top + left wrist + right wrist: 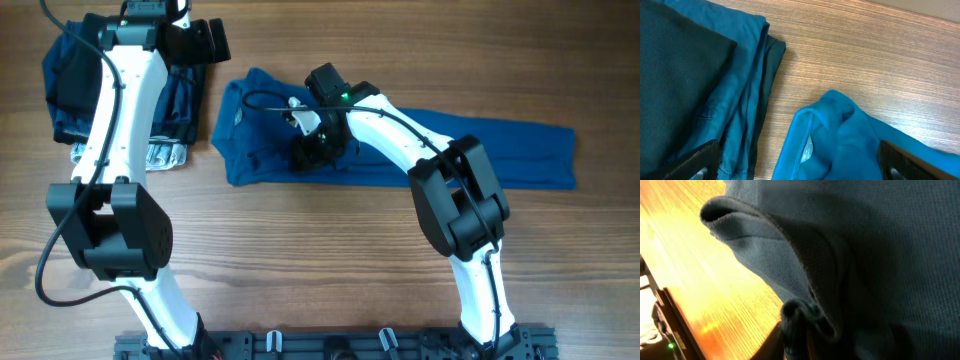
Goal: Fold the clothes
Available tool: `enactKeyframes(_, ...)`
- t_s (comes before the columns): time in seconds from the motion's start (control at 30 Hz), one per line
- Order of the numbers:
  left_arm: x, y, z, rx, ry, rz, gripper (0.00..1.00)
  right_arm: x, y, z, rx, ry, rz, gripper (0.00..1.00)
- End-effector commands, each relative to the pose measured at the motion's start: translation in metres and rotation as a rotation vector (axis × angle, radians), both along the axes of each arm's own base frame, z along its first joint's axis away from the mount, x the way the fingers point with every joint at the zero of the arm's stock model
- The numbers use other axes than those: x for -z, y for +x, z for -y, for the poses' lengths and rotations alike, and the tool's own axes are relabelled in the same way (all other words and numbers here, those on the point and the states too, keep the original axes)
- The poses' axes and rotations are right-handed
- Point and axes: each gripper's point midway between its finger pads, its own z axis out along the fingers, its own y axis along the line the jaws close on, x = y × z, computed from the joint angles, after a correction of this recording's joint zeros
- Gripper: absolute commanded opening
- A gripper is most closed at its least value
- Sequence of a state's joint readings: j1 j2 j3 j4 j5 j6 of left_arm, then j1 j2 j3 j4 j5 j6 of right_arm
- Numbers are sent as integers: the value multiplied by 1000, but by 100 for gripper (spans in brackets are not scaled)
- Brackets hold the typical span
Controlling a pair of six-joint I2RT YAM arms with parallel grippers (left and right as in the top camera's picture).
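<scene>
Wooden table (330,250) under a blue T-shirt (520,155) stretched in a long band, centre to right. Pinched at a bunched fold near the collar end by the right gripper (315,150); left gripper (205,42) spread wide, hovering by the folded stack (70,90). Lift low, carry the fold rightward over the band, keep edges aligned, avoid dragging the lower layer

A stack of folded garments is seen at the far left of the wooden tabletop (300,260). A black piece (70,88) is laid on top and dark navy pieces (182,105) beneath. A light grey speckled piece (165,156) is exposed at the near edge.
</scene>
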State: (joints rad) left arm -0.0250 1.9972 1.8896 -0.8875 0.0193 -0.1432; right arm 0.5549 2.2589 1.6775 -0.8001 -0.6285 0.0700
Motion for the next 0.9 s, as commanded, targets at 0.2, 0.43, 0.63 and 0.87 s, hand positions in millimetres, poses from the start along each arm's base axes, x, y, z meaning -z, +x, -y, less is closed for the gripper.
enactKeyframes(0.2, 4, 0, -2, -3, 6, -9, 100, -36, 0, -10, 36, 109, -47, 48)
enactKeyframes(0.43, 4, 0, -2, -3, 6, -9, 100, -100, 29, 20, 117, 162, 78, 48)
enactKeyframes(0.63, 4, 0, -2, -3, 6, -9, 100, -96, 46, 62, 212, -39, 177, 27)
enactKeyframes(0.87, 4, 0, -2, -3, 6, -9, 100, -67, 50, 124, 328, -402, 216, 4)
